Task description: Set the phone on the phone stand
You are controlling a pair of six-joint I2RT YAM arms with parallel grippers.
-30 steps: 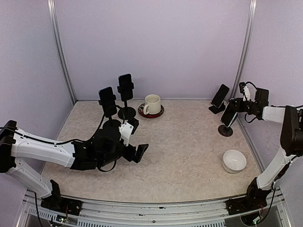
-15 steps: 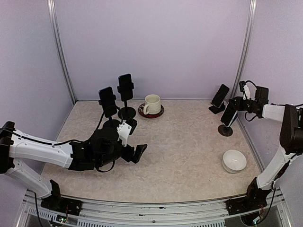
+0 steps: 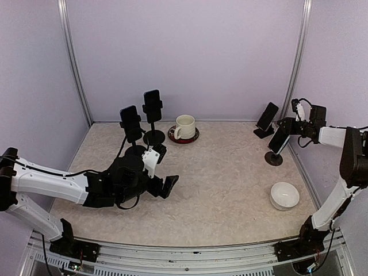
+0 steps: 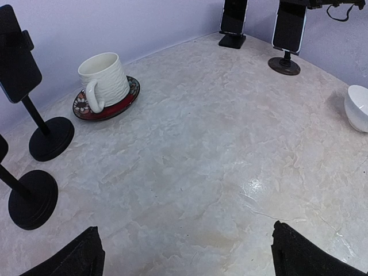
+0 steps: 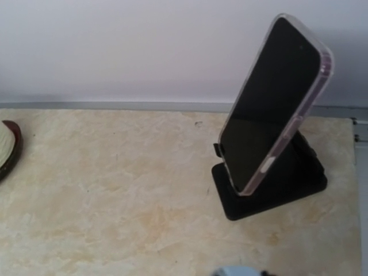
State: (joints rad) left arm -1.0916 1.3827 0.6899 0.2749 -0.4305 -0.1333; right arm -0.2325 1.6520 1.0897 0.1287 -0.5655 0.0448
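Found the phone [image 3: 278, 141] upright on the phone stand [image 3: 273, 158], at about two o'clock on the table [image 3: 230, 190], its round base flat on the surface. Saw the right gripper [image 3: 291, 127] close against the phone's upper edge from the three o'clock side. Could not tell from overhead whether its jaws were apart or clamped, nor whether they touched the phone. Got no help from the right wrist camera (only a pale sliver at the bottom edge). Showed instead a second phone [image 5: 270, 103] in a clear case, leaning on a black wedge stand [image 5: 270, 187] by the back wall, with the saucer [image 5: 7, 150] just cut off at nine o'clock. Noted the left gripper [image 3: 163, 171] low over the table, on the nine o'clock side of its middle, spread wide and holding nothing. Confirmed in the left wrist view: both fingers [image 4: 72, 259] far apart at the lower corners. Caught there, too, the mug [image 4: 104, 80] on that saucer and a white bowl [image 4: 357, 106] at three o'clock.
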